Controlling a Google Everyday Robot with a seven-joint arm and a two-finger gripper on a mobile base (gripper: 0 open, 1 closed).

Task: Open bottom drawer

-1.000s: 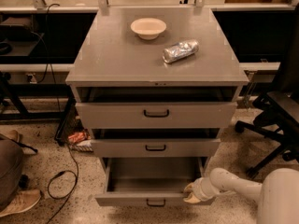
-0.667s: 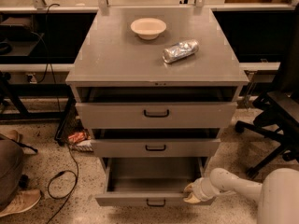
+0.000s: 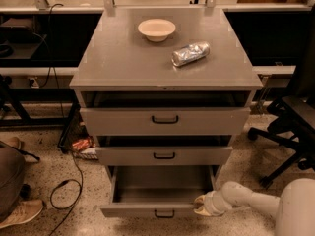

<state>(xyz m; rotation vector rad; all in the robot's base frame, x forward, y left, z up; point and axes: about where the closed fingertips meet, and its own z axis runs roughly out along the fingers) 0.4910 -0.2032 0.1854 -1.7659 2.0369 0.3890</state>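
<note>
The bottom drawer (image 3: 147, 210) is the lowest of three grey drawers and stands pulled out, showing its plain grey inside (image 3: 162, 183). Its small black bar handle (image 3: 164, 214) sits at the middle of the flat front panel. My gripper (image 3: 201, 205), on a white arm (image 3: 246, 200) coming from the lower right, is at the right end of the bottom drawer's front panel, touching or very near its top edge. The middle drawer (image 3: 164, 156) and the taller top drawer (image 3: 165, 120) are each pulled out a little.
On the cabinet top (image 3: 123, 63) stand a white bowl (image 3: 156, 29) and a silver can on its side. A black office chair (image 3: 290, 132) stands at the right. A cable (image 3: 69, 186), a snack wrapper (image 3: 82, 144) and a shoe (image 3: 19, 213) lie on the floor at the left.
</note>
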